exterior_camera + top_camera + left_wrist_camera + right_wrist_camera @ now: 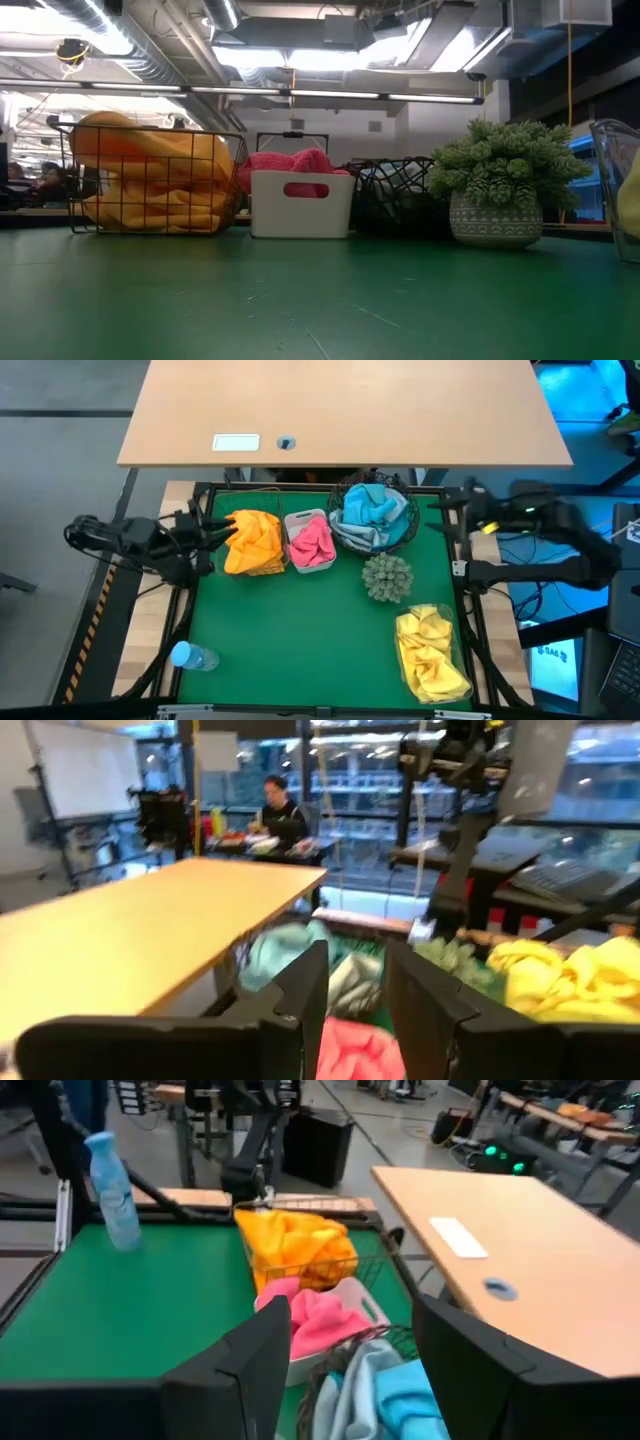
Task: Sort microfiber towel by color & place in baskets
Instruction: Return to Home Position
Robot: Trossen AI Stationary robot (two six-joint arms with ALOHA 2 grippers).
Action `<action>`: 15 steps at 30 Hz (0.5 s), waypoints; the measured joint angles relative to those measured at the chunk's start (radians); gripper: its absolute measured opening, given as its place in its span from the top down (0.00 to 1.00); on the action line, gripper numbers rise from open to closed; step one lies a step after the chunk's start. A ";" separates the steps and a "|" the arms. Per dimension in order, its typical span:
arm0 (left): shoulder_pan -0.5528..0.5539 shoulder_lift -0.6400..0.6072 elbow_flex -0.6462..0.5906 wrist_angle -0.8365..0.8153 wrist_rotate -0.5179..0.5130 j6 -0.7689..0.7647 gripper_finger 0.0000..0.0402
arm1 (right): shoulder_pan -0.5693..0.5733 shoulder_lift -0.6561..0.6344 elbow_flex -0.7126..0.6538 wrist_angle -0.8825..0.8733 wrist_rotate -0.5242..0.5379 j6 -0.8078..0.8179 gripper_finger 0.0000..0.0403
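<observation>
Four baskets stand on the green mat. The dark wire-grid basket (252,543) (150,175) holds orange towels. Pink towels fill the white tub (310,542) (300,203). In the round black mesh basket (373,515) lie blue and teal towels. The clear tray (432,652) holds yellow towels. My left gripper (213,532) (356,1000) hovers open at the wire-grid basket's left side. My right gripper (447,508) (350,1370) hovers open just right of the round basket. Neither gripper holds a towel, and neither shows in the low view.
A spiky potted plant (386,576) (505,185) stands between the round basket and the clear tray. A clear bottle with a blue cap (192,656) stands near the mat's near left corner. A wooden table (340,410) stands beyond the far edge. A person (283,815) sits far off.
</observation>
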State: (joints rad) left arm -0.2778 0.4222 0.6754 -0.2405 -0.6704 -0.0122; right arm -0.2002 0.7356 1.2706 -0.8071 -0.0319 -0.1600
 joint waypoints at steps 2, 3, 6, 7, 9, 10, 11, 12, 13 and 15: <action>0.020 -0.047 -0.063 0.006 0.003 -0.029 0.76 | -0.025 -0.039 -0.116 0.080 -0.045 -0.007 0.48; 0.028 -0.073 -0.091 0.004 0.003 -0.043 0.76 | -0.040 -0.056 -0.165 0.113 -0.065 -0.010 0.48; 0.043 -0.162 -0.165 0.003 0.004 -0.072 0.76 | -0.094 -0.114 -0.298 0.200 -0.131 0.005 0.48; 0.046 -0.195 -0.188 0.004 0.010 -0.073 0.76 | -0.111 -0.134 -0.340 0.231 -0.155 0.022 0.48; 0.047 -0.259 -0.234 0.003 0.022 -0.069 0.76 | -0.143 -0.173 -0.416 0.275 -0.203 0.053 0.48; 0.047 -0.289 -0.254 0.002 0.030 -0.065 0.76 | -0.156 -0.192 -0.454 0.302 -0.227 0.072 0.48; 0.047 -0.320 -0.273 0.002 0.034 -0.065 0.76 | -0.168 -0.210 -0.488 0.330 -0.247 0.084 0.48; 0.047 -0.350 -0.291 0.003 0.036 -0.064 0.76 | -0.179 -0.229 -0.524 0.359 -0.260 0.102 0.48; 0.047 -0.378 -0.308 0.003 0.036 -0.064 0.76 | -0.190 -0.247 -0.556 0.383 -0.267 0.110 0.48; 0.047 -0.422 -0.340 0.003 0.036 -0.064 0.76 | -0.210 -0.283 -0.613 0.420 -0.276 0.129 0.48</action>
State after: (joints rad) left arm -0.2310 0.0004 0.3352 -0.2372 -0.6344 -0.0762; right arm -0.4103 0.4529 0.6580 -0.3874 -0.3081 -0.0306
